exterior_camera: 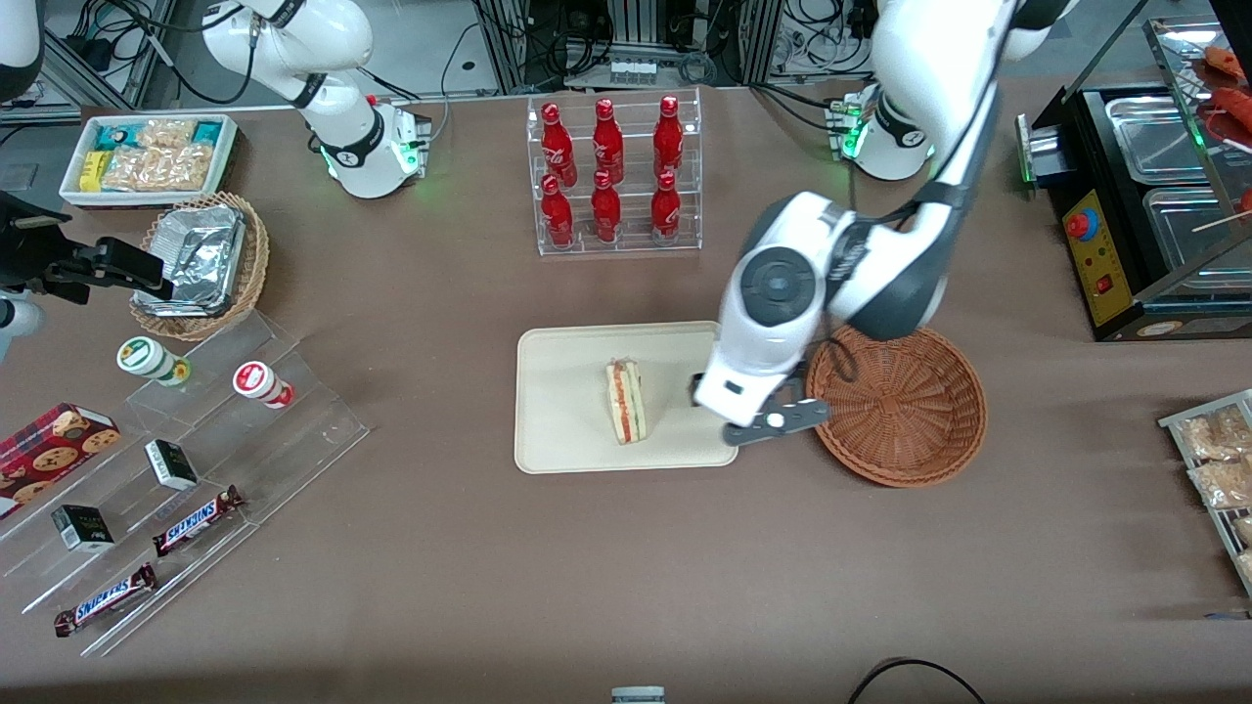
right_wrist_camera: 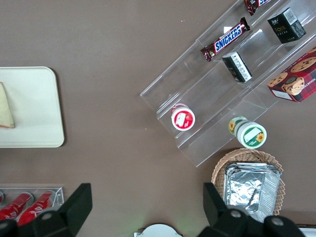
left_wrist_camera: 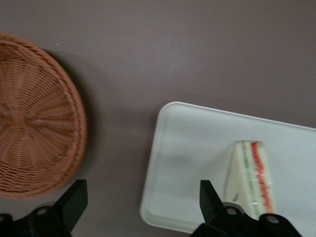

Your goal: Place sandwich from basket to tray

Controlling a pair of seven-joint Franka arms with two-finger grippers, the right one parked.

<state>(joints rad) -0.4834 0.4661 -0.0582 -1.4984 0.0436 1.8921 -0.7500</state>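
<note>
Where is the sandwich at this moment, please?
The sandwich lies on the tray, no longer in the basket beside it. The open claw hovers over the tray's edge nearest the basket.

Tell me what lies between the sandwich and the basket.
Bare tray and brown table; the open gripper hovers there above the tray edge, between sandwich and basket, per the wrist view.

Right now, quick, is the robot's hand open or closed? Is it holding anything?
Gripper: open and holding nothing, above the tray's edge nearest the basket. The sandwich lies on the tray.
</note>
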